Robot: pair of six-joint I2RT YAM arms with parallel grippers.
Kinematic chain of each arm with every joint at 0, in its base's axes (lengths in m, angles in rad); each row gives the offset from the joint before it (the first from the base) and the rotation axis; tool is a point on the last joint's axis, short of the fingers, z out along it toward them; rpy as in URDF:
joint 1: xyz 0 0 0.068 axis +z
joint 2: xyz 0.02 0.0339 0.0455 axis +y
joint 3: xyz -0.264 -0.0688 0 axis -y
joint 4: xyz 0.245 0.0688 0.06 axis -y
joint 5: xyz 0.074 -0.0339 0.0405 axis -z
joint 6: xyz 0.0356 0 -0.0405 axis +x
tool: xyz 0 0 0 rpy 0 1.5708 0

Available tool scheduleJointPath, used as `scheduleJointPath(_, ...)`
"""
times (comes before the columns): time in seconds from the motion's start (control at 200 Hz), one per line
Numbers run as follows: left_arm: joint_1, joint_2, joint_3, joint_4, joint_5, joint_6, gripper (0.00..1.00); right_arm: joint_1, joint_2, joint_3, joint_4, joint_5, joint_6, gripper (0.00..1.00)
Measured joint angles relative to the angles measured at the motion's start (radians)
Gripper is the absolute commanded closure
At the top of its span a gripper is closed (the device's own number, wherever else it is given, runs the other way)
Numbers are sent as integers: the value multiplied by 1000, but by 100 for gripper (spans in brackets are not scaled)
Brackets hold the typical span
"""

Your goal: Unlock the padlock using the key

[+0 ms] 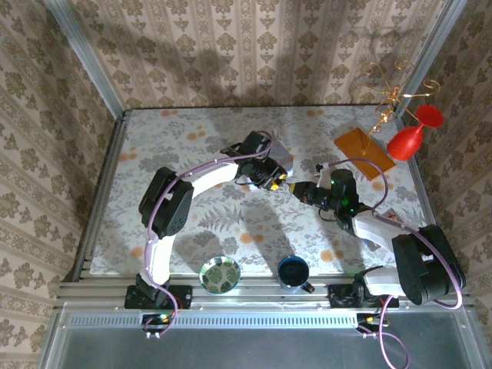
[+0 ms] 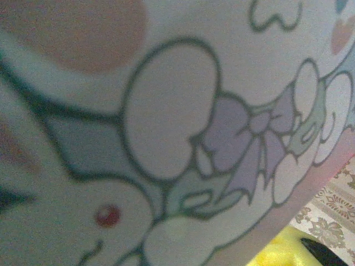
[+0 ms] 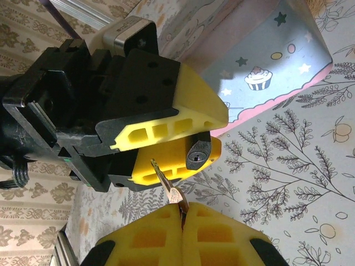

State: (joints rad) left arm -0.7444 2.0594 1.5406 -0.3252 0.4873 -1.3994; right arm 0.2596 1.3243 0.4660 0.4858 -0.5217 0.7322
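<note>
Over the leaf-printed table [image 1: 192,138] boxed in by damask-papered walls [image 1: 231,46], the left gripper [image 3: 195,145] pinches the padlock [image 3: 198,154] in its jaws mid-frame, the right gripper [image 3: 183,219] below with jaws clamping the key [image 3: 166,180].

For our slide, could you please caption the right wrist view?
Right gripper, shut on the key, holds its tip beside the padlock pinched in the left gripper, short of the keyhole.

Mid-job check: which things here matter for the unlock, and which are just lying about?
In the job:
padlock, gripped in the left tool
key, pinched in the right tool, tip just short of the lock

Lying about:
picture tin
patterned bowl
blue cup
red goblet
orange board
</note>
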Motion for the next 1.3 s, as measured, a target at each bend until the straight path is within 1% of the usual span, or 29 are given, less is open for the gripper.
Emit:
scheduleJointPath(0.195, 0, 0, 0, 1, 0, -1, 100, 0, 13, 0, 0, -2, 2, 100)
scheduleJointPath(0.63, 0, 0, 5, 5, 5, -15, 100, 4, 105, -2, 8, 18, 23, 100)
scheduleJointPath(0.865, 0, 0, 5, 5, 6, -15, 100, 16, 97, -2, 8, 31, 23, 100)
scheduleJointPath(1.096, 0, 0, 5, 5, 6, -15, 100, 16, 15, -3, -12, 68, 23, 100)
scheduleJointPath(1.301, 0, 0, 5, 15, 6, -27, 100, 16, 5, -3, -35, 90, 23, 100)
